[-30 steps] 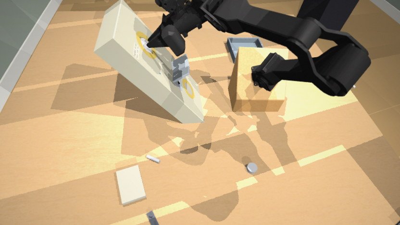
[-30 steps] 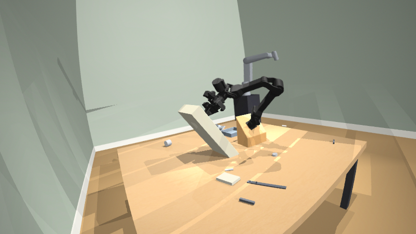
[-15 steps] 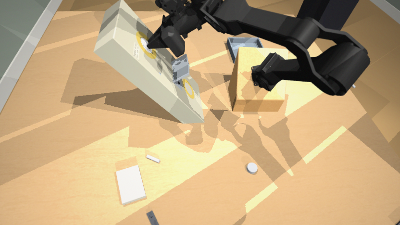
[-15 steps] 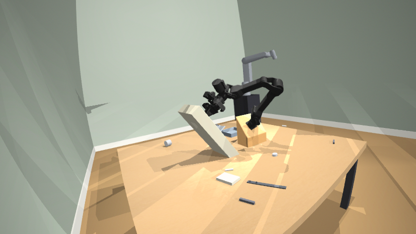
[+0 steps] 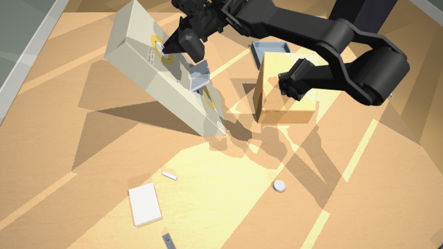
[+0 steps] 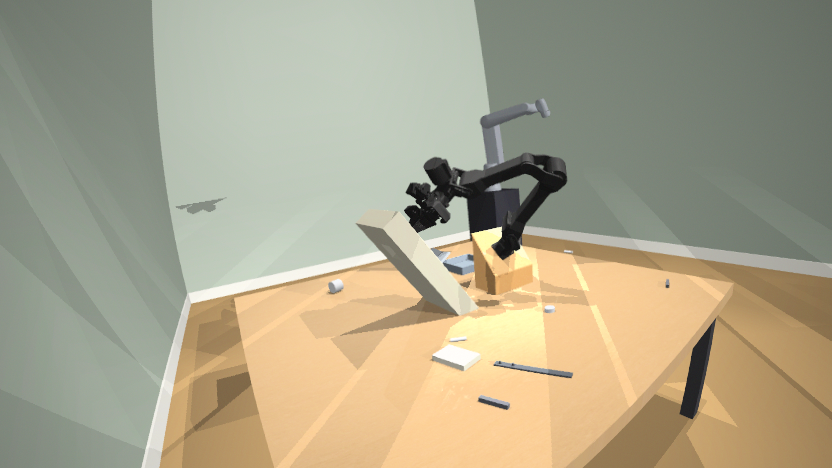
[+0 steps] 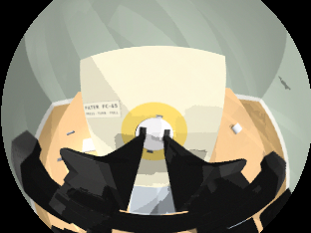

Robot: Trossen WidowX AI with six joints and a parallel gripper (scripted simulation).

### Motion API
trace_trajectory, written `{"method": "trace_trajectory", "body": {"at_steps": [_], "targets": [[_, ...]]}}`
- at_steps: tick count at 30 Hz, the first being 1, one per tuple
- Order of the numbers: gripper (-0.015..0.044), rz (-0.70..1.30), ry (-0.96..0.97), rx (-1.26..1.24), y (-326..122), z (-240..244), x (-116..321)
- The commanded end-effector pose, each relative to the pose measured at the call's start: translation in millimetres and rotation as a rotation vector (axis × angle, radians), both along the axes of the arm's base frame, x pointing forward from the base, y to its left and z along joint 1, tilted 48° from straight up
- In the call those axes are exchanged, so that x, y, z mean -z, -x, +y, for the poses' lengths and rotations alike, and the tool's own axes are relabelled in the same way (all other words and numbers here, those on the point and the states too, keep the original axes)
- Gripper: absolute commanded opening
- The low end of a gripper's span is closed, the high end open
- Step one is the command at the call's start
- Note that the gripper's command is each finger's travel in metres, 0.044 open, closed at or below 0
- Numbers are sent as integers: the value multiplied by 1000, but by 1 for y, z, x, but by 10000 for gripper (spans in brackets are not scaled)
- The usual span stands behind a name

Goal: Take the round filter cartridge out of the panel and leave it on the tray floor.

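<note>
The service panel leans back on the table. The round white filter cartridge sits in its upper part, inside a yellow ring. My gripper is at the cartridge face, its fingers partly open, with one tip on each side of the face's middle. The tips cover the two slots, and how deep they reach cannot be told. The blue-grey tray lies behind the wooden block, with no cartridge in its visible part.
A grey flap juts from the panel below the cartridge, above a second yellow ring. The wooden block stands under the arm's base. A white box and a round white piece lie on the table.
</note>
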State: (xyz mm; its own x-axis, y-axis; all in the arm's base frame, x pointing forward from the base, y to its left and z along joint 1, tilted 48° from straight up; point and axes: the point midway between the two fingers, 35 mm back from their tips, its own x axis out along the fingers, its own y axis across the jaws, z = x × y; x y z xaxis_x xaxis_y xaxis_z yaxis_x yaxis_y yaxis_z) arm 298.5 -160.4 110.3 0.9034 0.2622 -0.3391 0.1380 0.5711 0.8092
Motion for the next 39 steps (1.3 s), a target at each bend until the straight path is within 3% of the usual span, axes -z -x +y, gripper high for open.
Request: {"method": "trace_trajectory", "body": {"at_steps": [1,39], "targets": [[112,2,0,5,-1,-1,-1],[112,2,0,5,-5,1,2]]}}
